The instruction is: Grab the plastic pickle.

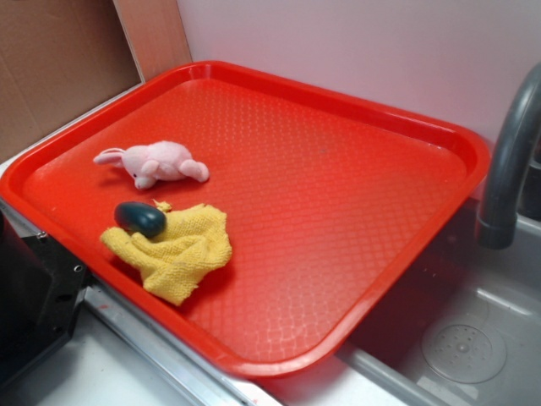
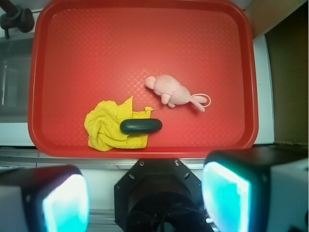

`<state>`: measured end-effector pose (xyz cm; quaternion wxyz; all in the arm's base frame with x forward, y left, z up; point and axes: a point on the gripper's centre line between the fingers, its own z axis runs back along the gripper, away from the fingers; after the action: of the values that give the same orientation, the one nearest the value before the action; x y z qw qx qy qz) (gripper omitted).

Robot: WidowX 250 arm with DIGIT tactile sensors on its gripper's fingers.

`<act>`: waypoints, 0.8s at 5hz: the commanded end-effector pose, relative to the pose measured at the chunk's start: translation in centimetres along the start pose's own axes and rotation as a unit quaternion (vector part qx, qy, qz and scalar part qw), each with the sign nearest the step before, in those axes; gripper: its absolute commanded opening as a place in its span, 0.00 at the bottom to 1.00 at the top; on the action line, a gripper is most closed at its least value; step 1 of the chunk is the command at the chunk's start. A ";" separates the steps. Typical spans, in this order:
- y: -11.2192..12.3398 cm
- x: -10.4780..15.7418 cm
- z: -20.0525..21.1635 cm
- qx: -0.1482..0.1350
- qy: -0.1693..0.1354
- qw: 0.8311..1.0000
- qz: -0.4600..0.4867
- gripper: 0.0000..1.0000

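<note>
Glossy and near-black, the plastic pickle (image 2: 140, 126) lay on the yellow cloth's (image 2: 108, 131) edge at the lower left of the red tray (image 2: 145, 152), just below the pink plush toy (image 2: 174, 91), while the gripper (image 2: 145, 193), fingers spread apart, hung well back, seemingly to line up.

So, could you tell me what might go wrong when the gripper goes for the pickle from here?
The plastic pickle rests partly on the yellow cloth, so closing fingers might snag the fabric and lift it too. The pickle looks smooth and glossy, so it may squirt out of a pinch. The pink plush toy lies close by; a wide approach could bump it. The gripper is open, short of the red tray.
</note>
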<state>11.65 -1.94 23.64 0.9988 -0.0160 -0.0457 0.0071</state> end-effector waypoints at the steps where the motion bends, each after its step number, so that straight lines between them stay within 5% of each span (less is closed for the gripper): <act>1: 0.0 0.0 0.0 0.000 0.000 1.000 0.000 1.00; 2: 0.6 0.1 -1.2 -0.018 -0.013 0.992 0.126 1.00; 4: 0.6 0.6 -4.1 -0.022 -0.036 0.930 0.364 1.00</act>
<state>12.23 -1.31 19.13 0.9232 -0.0511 -0.0672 0.3750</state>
